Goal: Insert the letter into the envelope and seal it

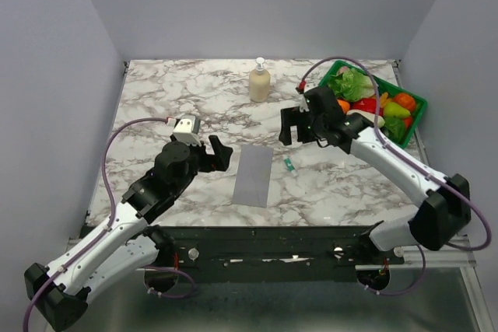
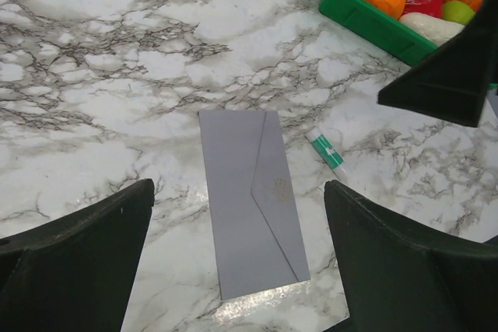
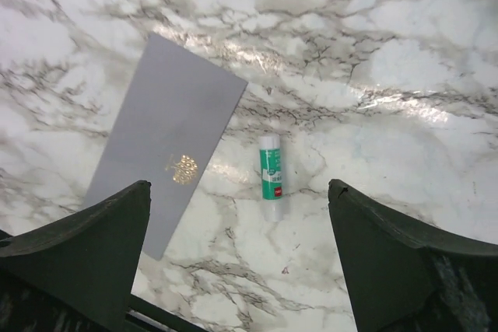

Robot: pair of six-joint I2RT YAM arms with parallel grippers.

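Left tool [image 1: 218,153] and right tool [image 1: 299,131] both hang released, jaws wide, gripping nothing. Between them the envelope [image 1: 254,175] — flat grey-lavender paper, its flap seemingly folded down — lies on the veined marble worktop [image 1: 156,99], with a glue stick [image 1: 289,164] just beside it. The green plastic crate [image 1: 418,120] holds glossy toy produce [image 1: 373,103].
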